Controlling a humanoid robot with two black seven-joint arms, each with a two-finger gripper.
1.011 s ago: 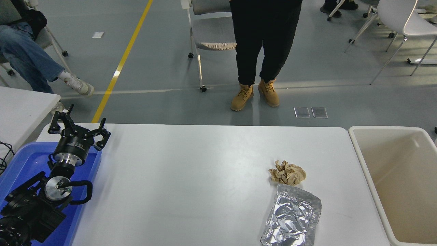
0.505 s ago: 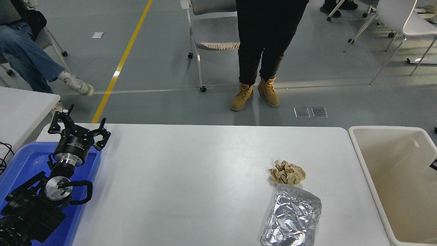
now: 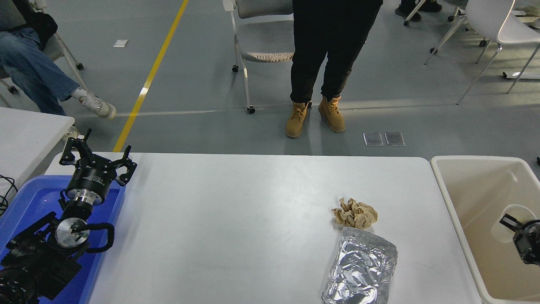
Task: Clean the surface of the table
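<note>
Black right gripper (image 3: 525,240), only a sliver in view a second ago, now in at the right edge over the beige tub (image 3: 443,177); too little showing to tell whether spread or pressed together. Likely dropping litter into the tub. Still lying on the table surface (image 3: 236,223), near its right end: crumpled brown paper (image 3: 355,213) just behind a flattened foil tray (image 3: 363,268). A cup is being cleared into the tub. Left gripper (image 3: 98,162) parked over the blue bin (image 3: 25,198) at lower left, fingers spread. Standing person's tan boots (image 3: 314,117) shifted slightly beyond the far edge.
</note>
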